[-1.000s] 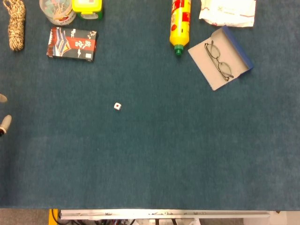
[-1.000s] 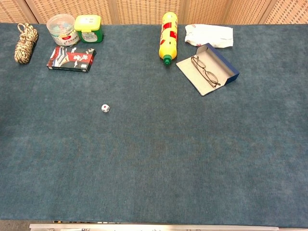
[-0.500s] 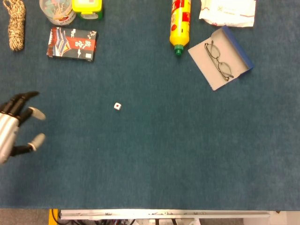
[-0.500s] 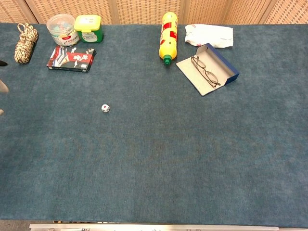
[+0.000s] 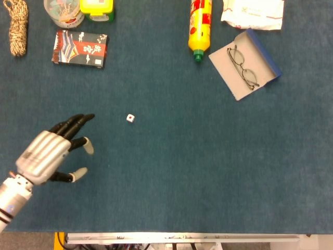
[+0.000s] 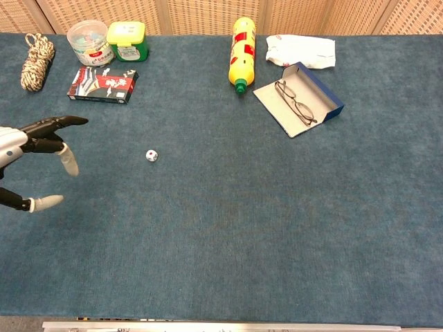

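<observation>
We see our left hand (image 5: 49, 151) low over the blue worktop (image 5: 208, 172), empty, its fingers (image 5: 78, 121) spread wide and pointing up and to the right in the head view. The nearest thing to it is a small white die (image 5: 130, 118) with a red pip on top, lying alone on the cloth. The die lies ahead of the fingertips and a little to their right, near but plainly apart from them; in the chest view the die (image 6: 151, 155) sits to the right of the hand (image 6: 28, 155) at much the same height in the frame. A cube has no long axis, so approach angle matters little here.

Our right hand appears in neither view, so the left is the only one near the die. Well beyond, at the far edge, lie a dark card box (image 5: 79, 48) and a yellow bottle (image 5: 200, 26) on its side.
</observation>
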Controlling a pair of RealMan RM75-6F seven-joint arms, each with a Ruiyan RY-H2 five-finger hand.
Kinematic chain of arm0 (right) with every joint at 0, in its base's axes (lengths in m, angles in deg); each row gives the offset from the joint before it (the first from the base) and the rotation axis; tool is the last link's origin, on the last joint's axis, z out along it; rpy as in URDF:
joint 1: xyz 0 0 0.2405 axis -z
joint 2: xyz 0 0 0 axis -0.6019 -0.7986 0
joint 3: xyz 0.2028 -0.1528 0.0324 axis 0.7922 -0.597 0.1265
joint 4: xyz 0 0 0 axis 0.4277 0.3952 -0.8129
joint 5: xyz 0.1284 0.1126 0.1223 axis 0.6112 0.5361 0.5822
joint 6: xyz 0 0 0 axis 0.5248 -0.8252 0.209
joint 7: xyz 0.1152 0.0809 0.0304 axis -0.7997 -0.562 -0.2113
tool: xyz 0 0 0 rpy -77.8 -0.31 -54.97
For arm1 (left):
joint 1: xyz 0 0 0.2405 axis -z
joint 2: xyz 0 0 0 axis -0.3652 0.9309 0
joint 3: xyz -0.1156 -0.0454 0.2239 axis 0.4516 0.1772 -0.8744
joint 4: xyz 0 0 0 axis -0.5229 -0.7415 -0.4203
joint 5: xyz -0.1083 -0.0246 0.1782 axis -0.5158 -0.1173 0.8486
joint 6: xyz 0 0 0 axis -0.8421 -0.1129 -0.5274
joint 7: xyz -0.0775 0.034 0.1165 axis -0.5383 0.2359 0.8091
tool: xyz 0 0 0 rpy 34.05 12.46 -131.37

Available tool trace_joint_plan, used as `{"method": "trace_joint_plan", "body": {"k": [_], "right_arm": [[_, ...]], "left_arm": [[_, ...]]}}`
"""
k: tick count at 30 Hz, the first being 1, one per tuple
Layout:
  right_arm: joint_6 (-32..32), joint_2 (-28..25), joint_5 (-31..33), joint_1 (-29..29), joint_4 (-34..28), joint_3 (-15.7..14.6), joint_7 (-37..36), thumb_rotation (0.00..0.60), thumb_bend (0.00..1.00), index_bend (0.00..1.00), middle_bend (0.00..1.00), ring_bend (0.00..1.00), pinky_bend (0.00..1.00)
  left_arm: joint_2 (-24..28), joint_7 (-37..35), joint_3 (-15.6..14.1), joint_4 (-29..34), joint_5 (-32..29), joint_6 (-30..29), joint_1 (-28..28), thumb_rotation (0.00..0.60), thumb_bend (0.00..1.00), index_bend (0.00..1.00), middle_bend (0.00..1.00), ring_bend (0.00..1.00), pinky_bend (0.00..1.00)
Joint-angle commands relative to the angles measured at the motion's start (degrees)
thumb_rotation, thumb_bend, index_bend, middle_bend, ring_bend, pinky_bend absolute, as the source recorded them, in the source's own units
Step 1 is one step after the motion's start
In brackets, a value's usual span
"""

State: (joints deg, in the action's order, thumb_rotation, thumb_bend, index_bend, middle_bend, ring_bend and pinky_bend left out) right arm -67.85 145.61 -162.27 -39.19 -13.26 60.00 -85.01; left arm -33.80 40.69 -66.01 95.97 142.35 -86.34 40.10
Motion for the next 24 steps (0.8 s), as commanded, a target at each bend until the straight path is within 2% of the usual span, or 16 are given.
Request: {"method": "trace_joint_plan", "body": {"k": [1,11,24], "right_arm": [[-1.04,-0.7,0.67,0.71,-0.08,0.55,-1.35,0.6,0.06,0.38,0.34,0.21,0.35],[-4.11,-2.18,2.7,2.77,-0.43,2.21,-4.01,0.6,0.06,0.38,0.34,0.21,0.35],[-6.63,-3.22,3.04,4.63,-0.01,3.17,-8.24,0.6,0.06,0.38,0.34,0.21,0.35]], "left_arm": [[-1.52,2.93,1.01,1.45,-2.98,3.32,1.91,0.6,0.25,0.43,0.03,0.0,0.16],[-6.1,11.31,4.02,2.85,-12.29,9.52,5.04,0.6,0.25,0.4,0.0,0.0,0.13],[-12.2,20.1,6.38,2.33,-23.1,14.16,8.79,0.6,0.25,0.24,0.0,0.0,0.13]]}}
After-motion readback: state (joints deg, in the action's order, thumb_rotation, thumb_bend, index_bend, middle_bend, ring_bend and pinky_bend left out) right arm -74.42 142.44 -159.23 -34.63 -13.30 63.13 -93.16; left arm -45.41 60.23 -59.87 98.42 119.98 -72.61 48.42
